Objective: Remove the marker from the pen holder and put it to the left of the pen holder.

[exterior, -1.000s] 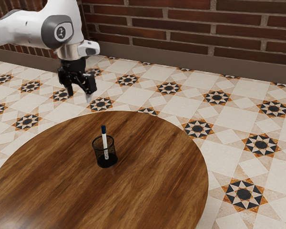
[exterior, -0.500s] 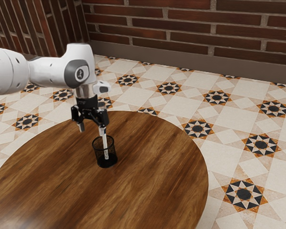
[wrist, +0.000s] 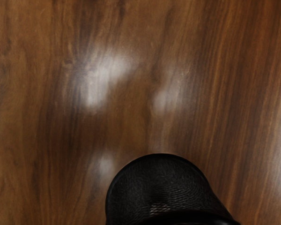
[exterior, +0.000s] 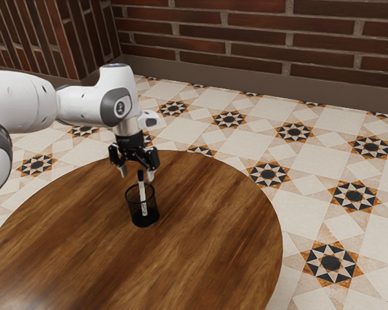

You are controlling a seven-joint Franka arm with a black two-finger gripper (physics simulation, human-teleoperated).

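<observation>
- Gripper [exterior: 137, 174], black and two-fingered, pointing down with its jaws spread wide; in the exterior view the marker's cap appears in the gap between the fingertips, and no grip on it can be seen.
- Marker [exterior: 142, 190], white with a dark cap, standing nearly upright in the pen holder and tilted slightly toward the exterior view's left; its cap and upper barrel rise above the rim, its lower end visible through the mesh.
- Black mesh pen holder [exterior: 138, 213], round and upright on the tabletop, below the jaws; the wrist view looks down at its curved rim.
- Round wooden tabletop [exterior: 207, 239], brown with streaked grain and, in the wrist view, soft white reflections.
- White robot arm [exterior: 84, 105] with dark grey joint covers, reaching in from the exterior view's left.
- Cream tiled floor [exterior: 317, 174] with black-and-orange star patterns, and beyond it a red-brown brick wall [exterior: 246, 32] above a plain baseboard [exterior: 246, 77].
</observation>
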